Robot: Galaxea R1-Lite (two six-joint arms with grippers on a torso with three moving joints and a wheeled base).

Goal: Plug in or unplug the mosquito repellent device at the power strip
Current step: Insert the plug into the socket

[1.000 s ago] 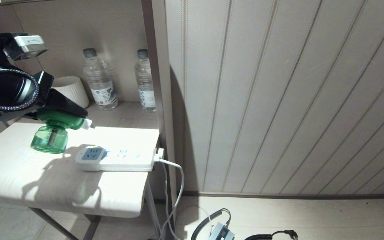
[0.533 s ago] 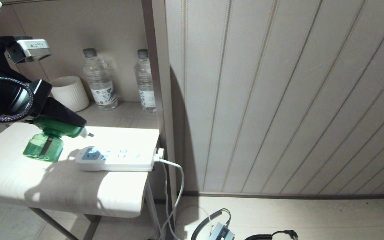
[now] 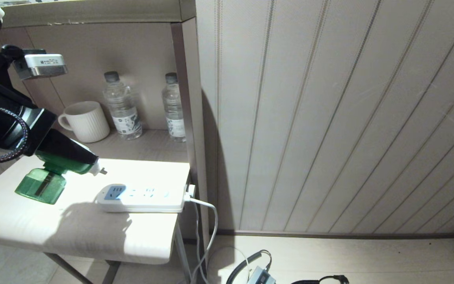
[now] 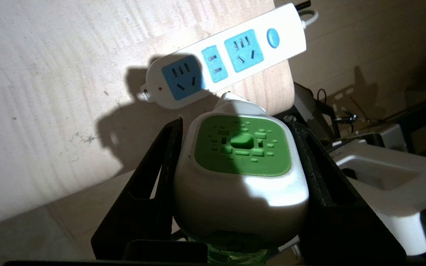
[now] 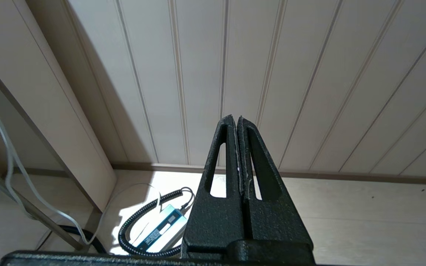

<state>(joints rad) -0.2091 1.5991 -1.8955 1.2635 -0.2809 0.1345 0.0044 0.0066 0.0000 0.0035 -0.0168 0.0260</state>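
The device [image 3: 53, 173] is held above the left part of the counter [image 3: 73, 232], clear of its surface, by the left gripper [image 4: 235, 155]. In the left wrist view its white head with the green square face [image 4: 242, 149] is seen clamped between the two black fingers [image 4: 154, 173], one pressed against each side, so the fingers stand about half apart, closed on the head. The unit is tilted: its translucent green bottle [image 3: 38, 188] hangs down and to the left, with green liquid and a dark wick seen inside, while the white plug end [image 3: 97, 170] points right toward the strip. The plug is not inserted; it is seen just above and to the left of the near end of the strip [image 3: 142, 199], apart from it.

The strip lies flat on the counter near its right edge, with blue socket faces [image 4: 178, 77] along its top, all of them unoccupied, and a white cord [image 3: 207, 221] running off the right end down toward the floor.

Behind the counter, in a recessed shelf, a white ribbed mug [image 3: 87, 121] and two clear water bottles [image 3: 122, 106] are stood upright; what the mug contains cannot be told.

The right gripper [image 5: 239, 147] is parked low, facing the panelled wall, its fingers pressed together with nothing held. On the floor below it a small blue box with a coiled black cable [image 5: 157, 229] is seen.
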